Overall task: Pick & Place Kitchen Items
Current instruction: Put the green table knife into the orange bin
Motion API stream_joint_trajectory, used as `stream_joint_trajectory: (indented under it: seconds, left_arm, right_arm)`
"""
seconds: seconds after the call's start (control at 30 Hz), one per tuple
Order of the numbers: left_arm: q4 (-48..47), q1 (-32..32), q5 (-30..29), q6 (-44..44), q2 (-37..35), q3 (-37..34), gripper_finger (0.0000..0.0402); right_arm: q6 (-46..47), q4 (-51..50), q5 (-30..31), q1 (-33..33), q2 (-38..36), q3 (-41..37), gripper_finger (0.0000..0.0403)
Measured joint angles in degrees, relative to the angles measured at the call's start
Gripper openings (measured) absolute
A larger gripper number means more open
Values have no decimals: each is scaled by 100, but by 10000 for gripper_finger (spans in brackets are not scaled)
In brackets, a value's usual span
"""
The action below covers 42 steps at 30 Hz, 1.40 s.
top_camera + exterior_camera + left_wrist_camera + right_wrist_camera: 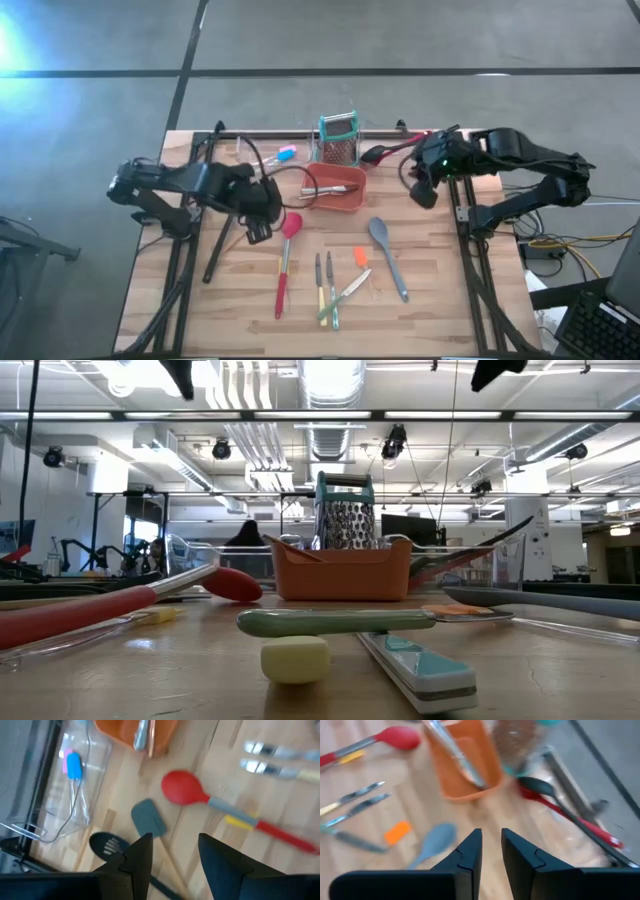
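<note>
1. On your wooden table (430, 300), the kitchen things lie spread out in front of the orange bin (335, 190).
2. Your left gripper (172, 855) hangs over the left side of the table. Its fingers are apart and hold nothing.
3. Below it you can see a grey spatula (148, 818) and a black slotted spoon (107, 845) close together.
4. Just beside them lies the red spoon (286, 262), its round end pointing at the bin.
5. Your right gripper (491, 851) hangs near the back right of the table. Its fingers are close together, with only a small gap, and hold nothing.
6. A grey spoon (387, 256) and a small orange scraper (359, 257) lie near the middle.
7. Knives (328, 290) lie side by side between the red spoon and the grey spoon.
8. Some metal tongs (333, 188) already sit in the bin, and a grater (338, 140) stands behind it.
</note>
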Motion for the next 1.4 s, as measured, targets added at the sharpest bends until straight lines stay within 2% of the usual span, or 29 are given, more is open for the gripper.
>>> stream_joint_trajectory:
  seconds: [0.13,0.33,0.53,0.77,0.97,1.13,1.4]
  left_arm:
    - [261,-17,152,224,-53,-621,163]
    - [1231,-157,927,502,-266,-1438,163]
    - [1391,-350,901,513,-542,-2165,163]
    - [2244,-402,892,449,-1336,-3056,163]
    - [2943,-385,881,417,-1976,-3603,163]
    - [2986,-384,515,211,-2236,-3792,163]
    - [3122,-384,302,169,-2311,-3955,163]
  right_arm:
    - [186,504,-77,652,335,0,49]
    - [222,1603,-332,1413,903,0,43]
    - [-73,2667,-700,2053,1533,0,44]
    - [-188,3052,-725,2732,2445,0,43]
    - [-395,3762,-1224,3016,3152,0,55]
    - [-476,3872,-1689,3019,3678,252,84]
    - [-1595,3623,-1731,3005,4498,1080,140]
